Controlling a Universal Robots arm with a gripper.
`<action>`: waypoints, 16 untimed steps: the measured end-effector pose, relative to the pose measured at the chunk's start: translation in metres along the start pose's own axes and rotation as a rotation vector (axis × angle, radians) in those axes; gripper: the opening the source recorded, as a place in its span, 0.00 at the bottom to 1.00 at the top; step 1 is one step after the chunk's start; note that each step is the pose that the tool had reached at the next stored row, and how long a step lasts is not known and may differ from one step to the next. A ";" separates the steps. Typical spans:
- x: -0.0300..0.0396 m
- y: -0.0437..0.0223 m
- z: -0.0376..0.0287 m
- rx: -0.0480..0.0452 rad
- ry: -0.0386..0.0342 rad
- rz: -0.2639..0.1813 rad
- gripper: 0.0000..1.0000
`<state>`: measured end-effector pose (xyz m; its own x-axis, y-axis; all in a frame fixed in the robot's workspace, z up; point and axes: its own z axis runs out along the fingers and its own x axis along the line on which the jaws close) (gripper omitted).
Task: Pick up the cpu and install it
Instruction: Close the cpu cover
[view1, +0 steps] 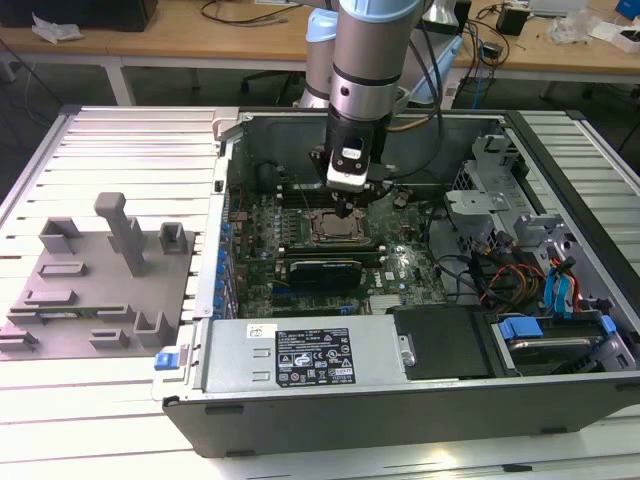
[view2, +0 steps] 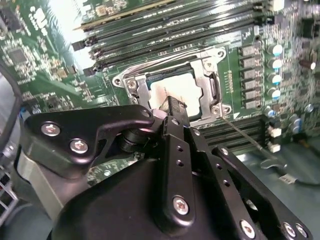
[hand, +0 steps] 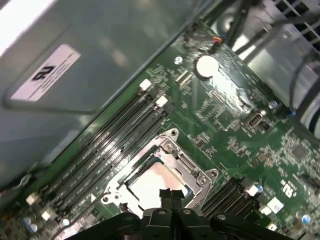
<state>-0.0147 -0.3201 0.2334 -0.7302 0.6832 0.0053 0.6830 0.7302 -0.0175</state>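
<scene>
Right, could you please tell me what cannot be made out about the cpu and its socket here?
1. The cpu's near edge: covered by the hand in both wrist views.
2. Whether the hand touches the cpu: the hand's own body hides the contact spot in the second wrist view.
3. The cpu's seating in the socket: too small in the exterior view, where the arm hangs over it.

In the exterior view, overhead room light falls evenly on the pale slatted table. The computer case interior reads darker, with my arm shading the motherboard below it. In the second wrist view, glare washes out one corner of that board. In the first wrist view, the cpu lid reflects pale and my gripper shows as a dark silhouette.
</scene>
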 end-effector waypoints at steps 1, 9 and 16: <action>0.0000 0.0000 0.0000 0.0001 -0.0003 -0.021 0.11; 0.0000 0.0000 0.0001 0.0011 -0.0036 -0.202 0.11; 0.0000 0.0000 0.0003 0.0021 -0.0067 -0.382 0.11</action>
<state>-0.0147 -0.3201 0.2331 -0.9324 0.3613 0.0054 0.3612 0.9323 -0.0176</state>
